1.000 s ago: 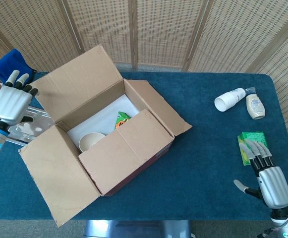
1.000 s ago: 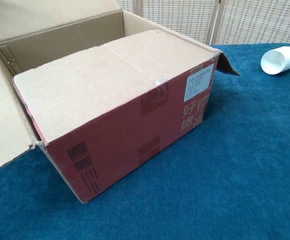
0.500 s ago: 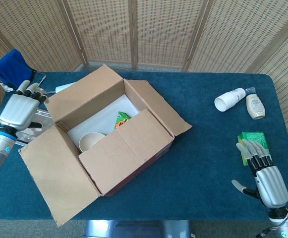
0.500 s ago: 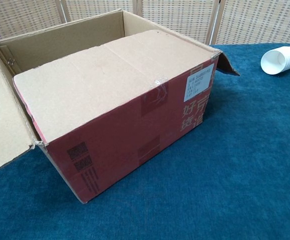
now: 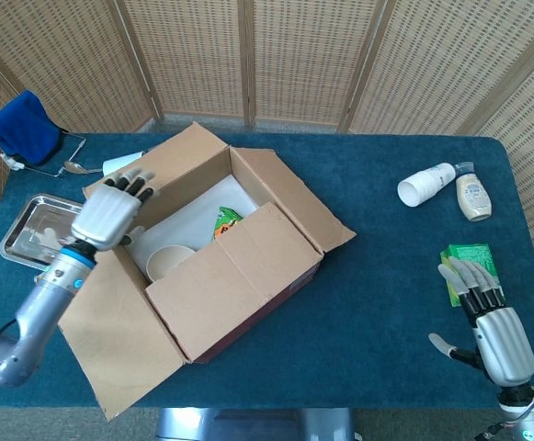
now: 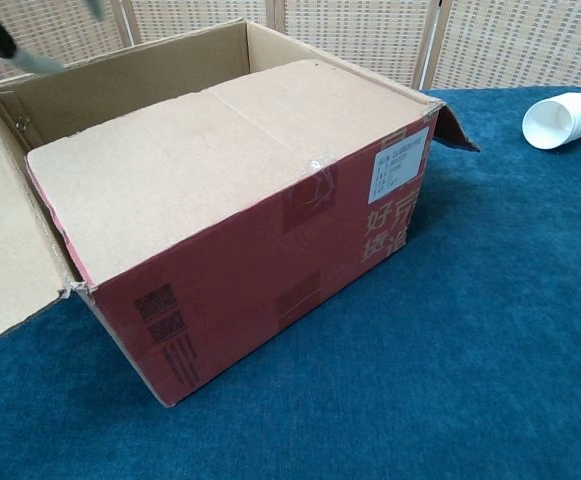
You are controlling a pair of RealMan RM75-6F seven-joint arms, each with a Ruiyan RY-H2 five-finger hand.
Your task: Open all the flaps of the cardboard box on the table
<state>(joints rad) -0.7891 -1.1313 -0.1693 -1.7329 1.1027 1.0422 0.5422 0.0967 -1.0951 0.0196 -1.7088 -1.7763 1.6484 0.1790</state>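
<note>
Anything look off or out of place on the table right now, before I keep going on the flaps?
Two small oddities. The white cup lies tipped on its side against the small bottle, far right; nothing looks spilled. On the cardboard box, the near long flap lies flat over the opening while the other three stand open.

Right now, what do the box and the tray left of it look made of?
Box: corrugated cardboard, matte brown flaps with creases, outside printed red. Tray: seemingly metal, with a grey shiny surface and raised rim.
</note>
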